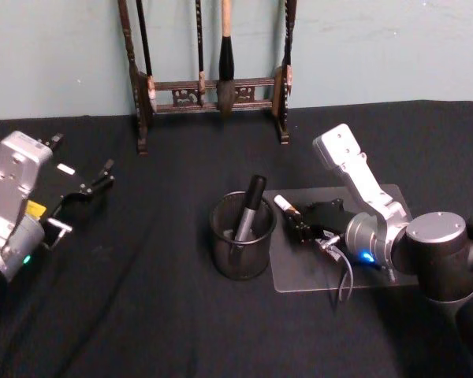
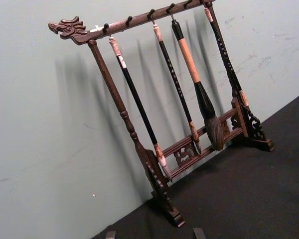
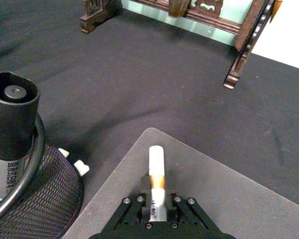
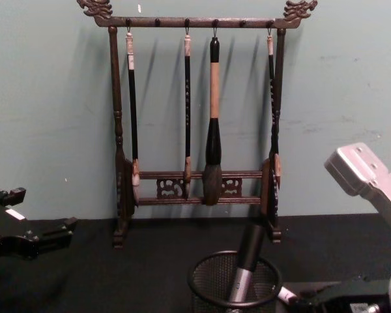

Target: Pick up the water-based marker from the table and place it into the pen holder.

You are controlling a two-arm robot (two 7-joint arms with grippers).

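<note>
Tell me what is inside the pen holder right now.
One black-capped marker stands leaning inside the pen holder, its grey barrel visible through the mesh. The cup's floor is hidden by mesh and rim. The right hand grips a white-capped marker beside it, over the mat.

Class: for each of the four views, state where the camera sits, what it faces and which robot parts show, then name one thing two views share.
Head: high, looking down on the table; left gripper and right gripper show.
Chest: low, facing the brush rack across the table; left gripper, right arm.
Left wrist: aimed at the brush rack; its fingertips show, open.
Right wrist: faces along the mat; right gripper shut on the water-based marker.
Shared: head and chest both see the pen holder.
</note>
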